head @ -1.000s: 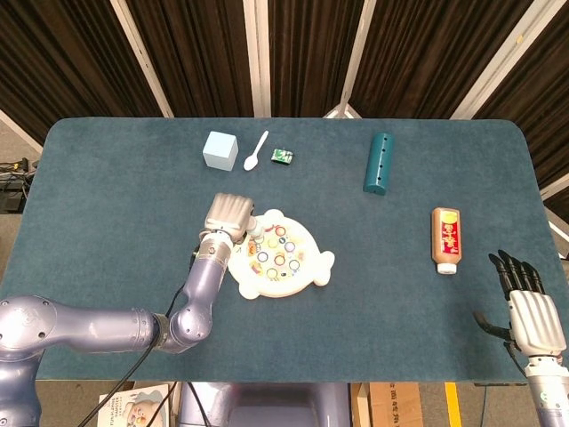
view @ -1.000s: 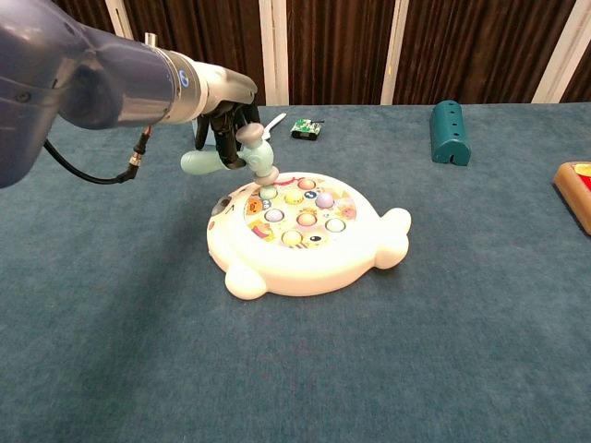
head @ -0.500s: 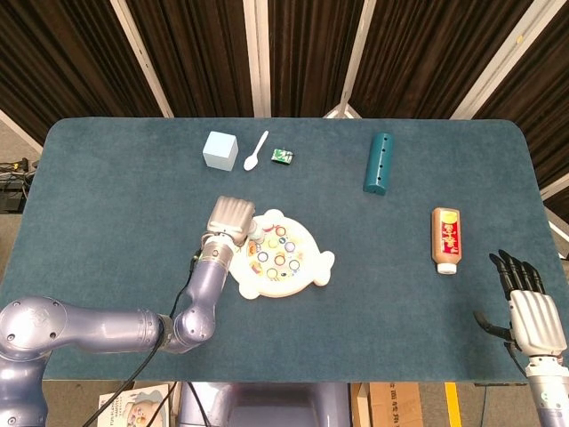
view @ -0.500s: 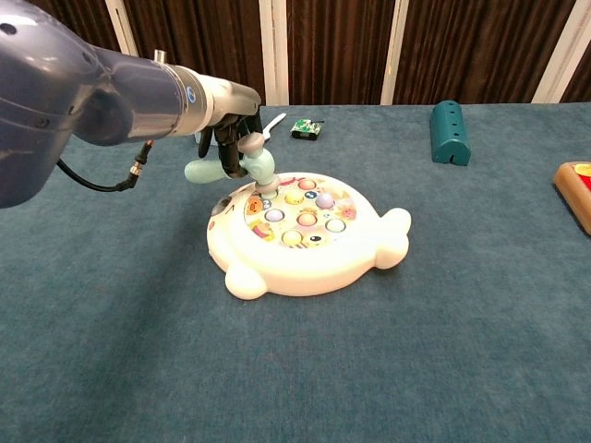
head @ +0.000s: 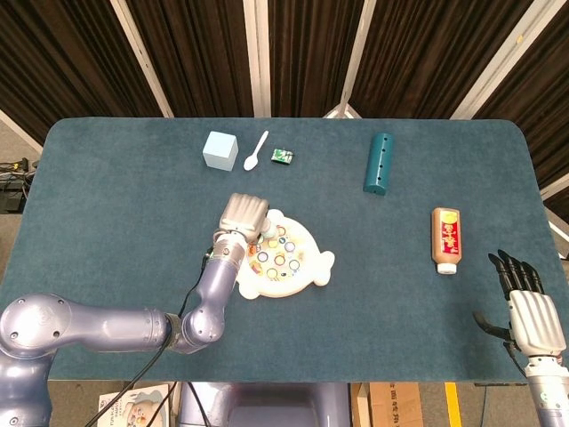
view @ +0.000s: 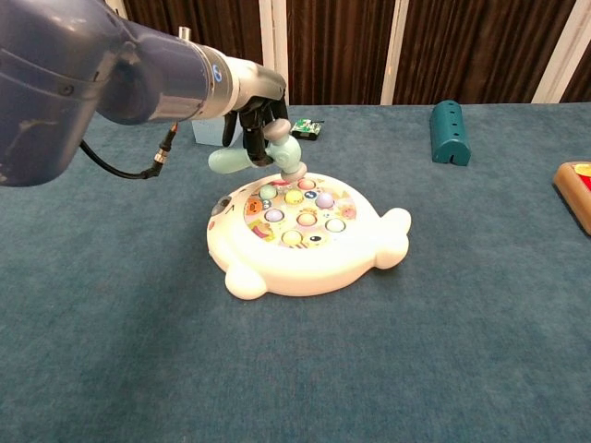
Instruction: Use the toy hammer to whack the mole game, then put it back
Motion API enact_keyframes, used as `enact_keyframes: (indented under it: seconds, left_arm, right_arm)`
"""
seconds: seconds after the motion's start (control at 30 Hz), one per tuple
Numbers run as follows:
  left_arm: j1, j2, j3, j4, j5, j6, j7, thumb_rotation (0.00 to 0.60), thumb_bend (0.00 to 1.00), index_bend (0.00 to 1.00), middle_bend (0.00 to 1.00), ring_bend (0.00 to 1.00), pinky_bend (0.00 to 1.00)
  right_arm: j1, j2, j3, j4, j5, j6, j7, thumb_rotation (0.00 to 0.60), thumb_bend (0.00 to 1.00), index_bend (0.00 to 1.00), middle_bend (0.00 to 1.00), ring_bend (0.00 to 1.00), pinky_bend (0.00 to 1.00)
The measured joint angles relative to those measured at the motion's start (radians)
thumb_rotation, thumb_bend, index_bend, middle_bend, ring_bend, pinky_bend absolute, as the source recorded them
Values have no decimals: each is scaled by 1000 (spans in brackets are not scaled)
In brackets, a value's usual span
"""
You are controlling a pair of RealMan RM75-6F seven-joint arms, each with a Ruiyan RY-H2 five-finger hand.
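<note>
The white mole game (head: pixel 313 269) (view: pixel 369 260) lies mid-table with several coloured buttons on top. My left hand (head: pixel 244 214) (view: pixel 253 122) grips the pale green toy hammer (view: pixel 271 157) by its handle, over the game's back-left part. The hammer's head (view: pixel 294 168) hangs just above the rear buttons; whether it touches one I cannot tell. In the head view the hand hides most of the hammer. My right hand (head: pixel 530 311) is held above the table's near right corner, fingers straight and apart, holding nothing.
A light blue cube (head: pixel 219 149), a white spoon (head: pixel 255 151) and a small green toy tank lie at the back. A teal block (head: pixel 377 163) (view: pixel 450 132) stands back right. A brown bottle (head: pixel 445 239) lies at the right.
My left hand has carried the hammer rightward along the game's back edge, from the left-most buttons to further in over the board. The right hand has not moved.
</note>
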Motion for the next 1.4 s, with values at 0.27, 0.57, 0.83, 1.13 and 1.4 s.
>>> enact_keyframes:
  seconds: [0.27,0.57,0.83,1.13,1.4]
  left_arm:
    - [-26,-20,0,18,-31,-8,24,600,730,606,493,407,497]
    - [-49,-7,0,7,-85,-1,71,600,732,606,493,407,497]
    - [-59,2,4,-1,-101,2,87,600,732,606,494,407,498]
    - [-60,-12,26,17,-109,-10,94,600,732,606,495,408,501]
    - [-71,-32,38,43,-130,-12,120,600,733,607,498,411,507]
  right_arm:
    - [0,2,1,0,3,-2,5,600,253,0,0,0,0]
    - [0,2,1,-1,4,-3,7,600,253,0,0,0,0]
    - [1,3,1,-2,6,-5,7,600,253,0,0,0,0]
    - [1,4,2,-5,10,-8,10,600,253,0,0,0,0]
    - [1,5,3,-5,11,-9,13,600,253,0,0,0,0]
